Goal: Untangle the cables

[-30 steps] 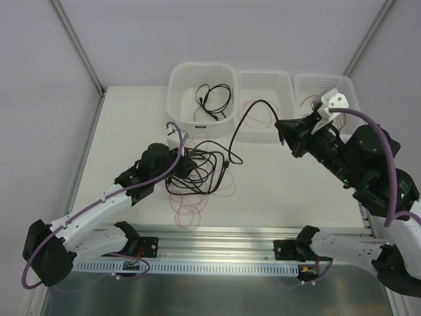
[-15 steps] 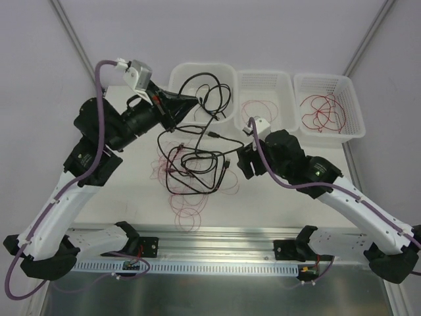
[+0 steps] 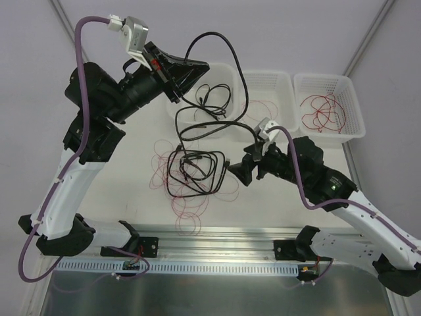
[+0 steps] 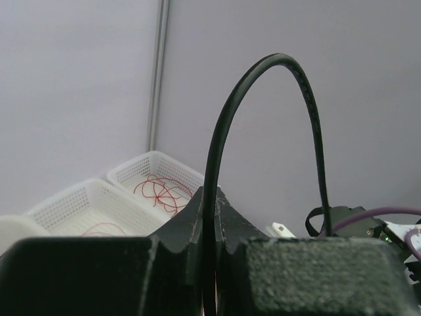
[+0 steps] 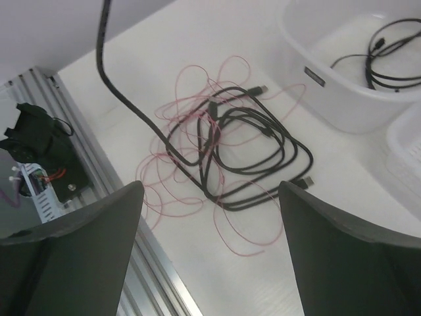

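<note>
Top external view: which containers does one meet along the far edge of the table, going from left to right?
tub holding black cables → middle basket → right basket holding red wires

Plain pale walls (image 3: 296,26) enclose a white table (image 3: 125,197) edged by an aluminium rail (image 3: 223,247).

Colours: cables (image 3: 195,172) were plain black, thin wires (image 3: 186,214) red | bench (image 3: 131,118) was plain white | tub (image 5: 335,105) solid white | baskets (image 3: 352,115) white, gridded with fine holes | arm hoses (image 3: 77,59) purple | arm links (image 3: 66,191) white, joints black | left end effector (image 3: 202,67) and right end effector (image 3: 240,172) matt black
</note>
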`<state>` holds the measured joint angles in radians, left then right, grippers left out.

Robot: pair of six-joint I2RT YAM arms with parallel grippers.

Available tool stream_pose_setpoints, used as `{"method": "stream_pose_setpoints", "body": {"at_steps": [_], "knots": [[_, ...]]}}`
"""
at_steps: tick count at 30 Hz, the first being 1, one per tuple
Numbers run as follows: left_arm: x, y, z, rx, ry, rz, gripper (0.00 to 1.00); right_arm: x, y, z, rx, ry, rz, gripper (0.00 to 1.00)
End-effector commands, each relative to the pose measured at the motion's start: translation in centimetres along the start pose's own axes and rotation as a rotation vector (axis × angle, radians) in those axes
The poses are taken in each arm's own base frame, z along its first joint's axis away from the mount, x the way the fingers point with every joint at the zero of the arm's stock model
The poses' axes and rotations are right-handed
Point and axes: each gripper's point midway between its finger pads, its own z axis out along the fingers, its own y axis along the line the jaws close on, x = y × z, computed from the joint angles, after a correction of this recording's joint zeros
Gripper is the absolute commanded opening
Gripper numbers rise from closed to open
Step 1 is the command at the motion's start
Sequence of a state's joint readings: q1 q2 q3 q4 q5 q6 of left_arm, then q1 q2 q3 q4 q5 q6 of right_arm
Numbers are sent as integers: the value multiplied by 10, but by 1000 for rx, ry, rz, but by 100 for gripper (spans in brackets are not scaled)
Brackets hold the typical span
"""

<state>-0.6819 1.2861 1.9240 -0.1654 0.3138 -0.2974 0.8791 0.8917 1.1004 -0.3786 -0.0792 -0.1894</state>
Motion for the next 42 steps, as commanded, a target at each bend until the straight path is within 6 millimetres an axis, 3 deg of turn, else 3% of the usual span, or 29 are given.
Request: {"method": "stream_pose_setpoints", "body": {"at_steps": [1,3,5,9,16,19,21,22,24,26,27,28,29,30,33,34,36,37,41,42], "knots": [[-25,-12,0,26,-71,-11,0,-12,27,21,-153,-97,25,88],[-23,-6,1,-2,-72,-20,0,8,36,42,-212,-48,66,88],[-19,-3,1,-19,-67,-32,0,6,49,53,-279,-68,80,88],[-19,-6,-3,-15,-67,-57,0,26,56,91,-302,-29,95,88],[-19,0,-8,-51,-76,-56,0,32,75,125,-410,-23,114,81],[-17,5,-11,-81,-79,-52,0,42,81,137,-430,12,119,70],[-18,7,-14,-97,-86,-43,0,49,82,139,-432,30,123,55],[-13,12,-14,-119,-79,-41,0,52,81,140,-429,40,126,36],[-14,16,-21,-143,-86,-5,0,55,79,135,-413,49,120,15],[3,31,-25,-203,-56,21,0,57,73,126,-382,77,114,1],[3,35,-34,-231,-59,67,0,50,72,110,-368,94,100,1],[25,49,-37,-278,-18,78,0,46,69,103,-350,107,87,1],[23,59,-50,-346,-33,100,0,39,69,93,-342,121,81,1],[50,75,-54,-393,28,135,0,29,69,73,-332,145,78,1],[75,97,-73,-495,74,178,0,13,73,36,-345,192,129,1],[103,106,-75,-514,131,176,1,-4,81,24,-383,167,139,1],[123,110,-80,-520,168,161,1,-18,88,11,-422,126,163,1],[144,115,-84,-524,212,150,1,-28,91,1,-436,97,213,1],[178,126,-98,-566,269,135,1,-47,96,-15,-531,39,350,1],[182,130,-101,-589,273,137,2,-59,96,-18,-561,-13,352,1]]}}
